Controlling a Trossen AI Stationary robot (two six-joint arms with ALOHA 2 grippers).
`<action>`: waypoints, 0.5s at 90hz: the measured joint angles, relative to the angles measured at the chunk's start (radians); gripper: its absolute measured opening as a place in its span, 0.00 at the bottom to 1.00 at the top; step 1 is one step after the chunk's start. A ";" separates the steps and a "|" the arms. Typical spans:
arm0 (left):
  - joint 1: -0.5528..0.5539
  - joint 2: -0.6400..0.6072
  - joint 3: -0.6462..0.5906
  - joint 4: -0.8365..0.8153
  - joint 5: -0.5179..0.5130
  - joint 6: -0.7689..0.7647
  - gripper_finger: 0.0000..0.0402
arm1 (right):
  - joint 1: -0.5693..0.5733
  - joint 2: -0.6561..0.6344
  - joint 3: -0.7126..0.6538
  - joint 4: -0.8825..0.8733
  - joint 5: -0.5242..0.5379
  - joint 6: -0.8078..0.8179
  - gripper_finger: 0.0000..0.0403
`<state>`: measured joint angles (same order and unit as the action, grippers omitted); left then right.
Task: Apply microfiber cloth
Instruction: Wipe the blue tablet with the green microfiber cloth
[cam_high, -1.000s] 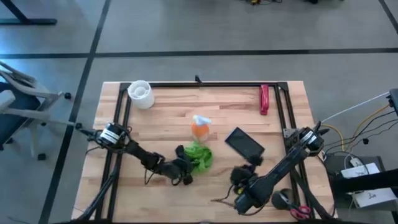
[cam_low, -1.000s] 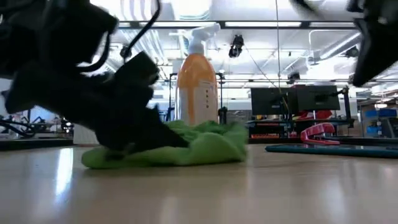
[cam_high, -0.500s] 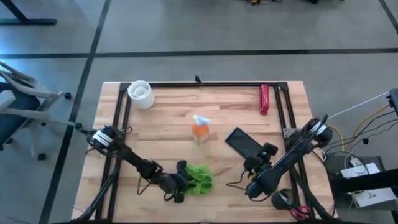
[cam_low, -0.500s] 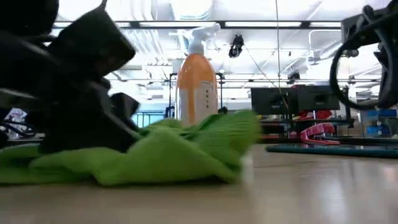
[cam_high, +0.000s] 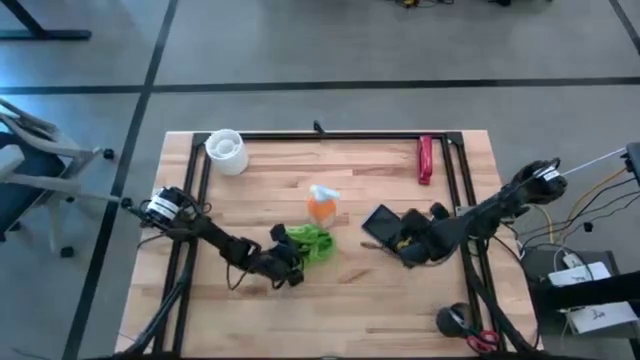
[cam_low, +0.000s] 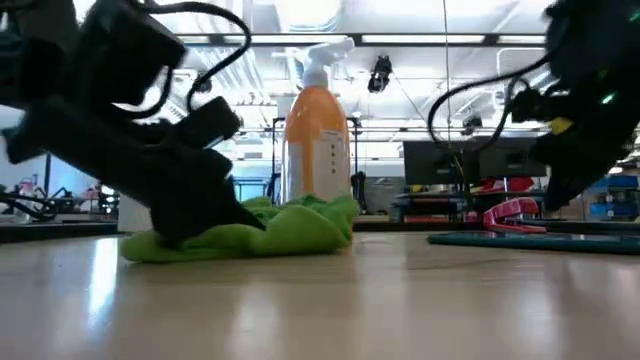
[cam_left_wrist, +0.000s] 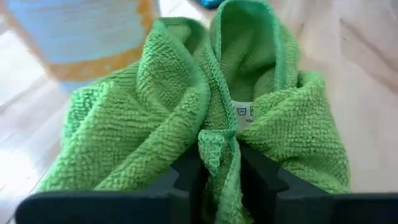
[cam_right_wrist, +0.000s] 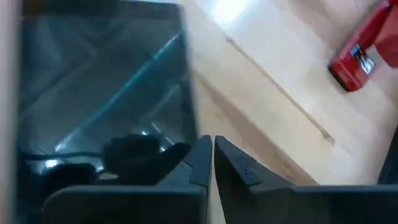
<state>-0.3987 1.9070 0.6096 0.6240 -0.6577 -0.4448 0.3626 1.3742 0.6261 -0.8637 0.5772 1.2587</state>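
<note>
Your orange bottle (cam_high: 321, 207) stands just behind the microfiber cloth (cam_high: 311, 243). Your left gripper (cam_left_wrist: 217, 175) pinches a cloth fold. Your right gripper (cam_right_wrist: 210, 163), fingers together and empty, sits at the black slab (cam_high: 381, 224).

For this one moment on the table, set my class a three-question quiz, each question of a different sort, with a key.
1. True or false: the left claw is shut on the microfiber cloth.
2. Multiple choice: what lies right beneath the right claw? A the white cup; B the black slab; C the red tool.
3. Fill the gap: in the high view, the cloth lies just in front of the orange ____.

Key:
1. True; the wrist view shows a fold pinched between its fingers.
2. B; the red tool and white cup lie near the table's far edge.
3. Bottle.
</note>
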 joint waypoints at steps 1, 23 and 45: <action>0.000 0.000 0.000 0.002 0.000 0.002 0.17 | -0.006 -0.001 -0.004 0.008 0.001 0.000 0.00; 0.000 -0.045 -0.006 -0.038 0.007 -0.008 0.26 | -0.113 0.014 -0.062 0.181 -0.028 -0.084 0.00; -0.020 -0.195 -0.007 -0.203 0.099 0.008 0.47 | -0.128 0.062 -0.079 0.265 -0.076 -0.102 0.00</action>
<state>-0.4183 1.7116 0.6025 0.4214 -0.5583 -0.4370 0.2348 1.4363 0.5469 -0.5987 0.5016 1.1565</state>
